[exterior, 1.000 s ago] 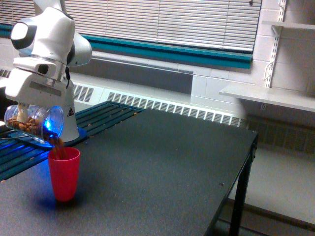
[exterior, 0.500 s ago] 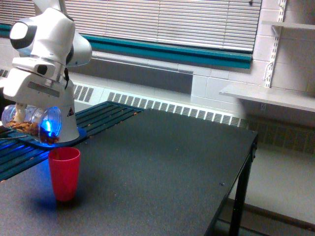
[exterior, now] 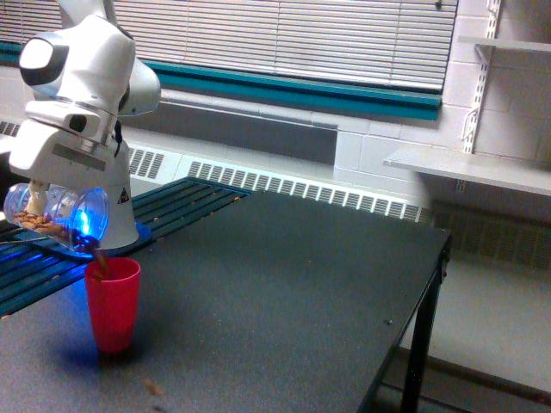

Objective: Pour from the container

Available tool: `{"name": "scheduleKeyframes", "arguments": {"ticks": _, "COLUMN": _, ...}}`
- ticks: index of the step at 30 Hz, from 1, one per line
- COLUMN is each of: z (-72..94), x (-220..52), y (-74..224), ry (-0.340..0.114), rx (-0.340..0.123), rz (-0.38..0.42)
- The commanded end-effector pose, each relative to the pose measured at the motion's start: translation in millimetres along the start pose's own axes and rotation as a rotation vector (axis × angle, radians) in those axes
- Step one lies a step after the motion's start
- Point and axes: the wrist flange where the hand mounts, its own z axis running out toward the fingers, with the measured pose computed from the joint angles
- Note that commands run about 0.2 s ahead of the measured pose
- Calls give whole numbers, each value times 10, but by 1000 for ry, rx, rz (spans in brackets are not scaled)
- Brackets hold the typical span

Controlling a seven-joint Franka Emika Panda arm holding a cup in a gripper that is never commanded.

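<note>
Your gripper (exterior: 36, 200) sits low at the exterior view's left, and its fingers are closed around the container (exterior: 58, 218), gripping it near its closed end; the fingertips themselves are partly hidden behind the clear wall. You hold one container, tipped nearly onto its side with its wide mouth facing right and slightly down, lit blue at the rim. Brown bits (exterior: 39, 225) lie along its lower wall, and a few are falling from the mouth toward the cup. Just below that mouth, not touching it, stands one red cup (exterior: 112, 303), upright on the dark table (exterior: 284, 292) near its left front corner. One small brown bit (exterior: 153, 388) is bouncing away over the tabletop in front of the cup, to its right. A small triangular warning label (exterior: 122, 195) shows on the white arm housing (exterior: 82, 103), but you cannot read any writing on it. Behind the cup, a dark slatted surface (exterior: 181, 202) reaches toward the far wall, where a white radiator grille (exterior: 301, 191) runs under closed window blinds (exterior: 284, 34). At far right two white shelves hang from wall brackets.
</note>
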Motion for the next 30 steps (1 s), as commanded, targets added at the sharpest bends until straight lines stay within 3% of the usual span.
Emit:
{"name": "scheduleKeyframes", "arguments": {"ticks": 1, "z": -23, "x": 31, "y": -35, "ry": 5, "rx": -17, "rz": -22}}
{"name": "scheduleKeyframes", "arguments": {"ticks": 17, "z": -3, "x": -48, "y": 55, "ry": -6, "rx": -55, "rz": -58}}
{"name": "scheduleKeyframes", "arguments": {"ticks": 30, "z": -74, "x": 17, "y": -1, "ry": 0, "rx": -60, "rz": -77}}
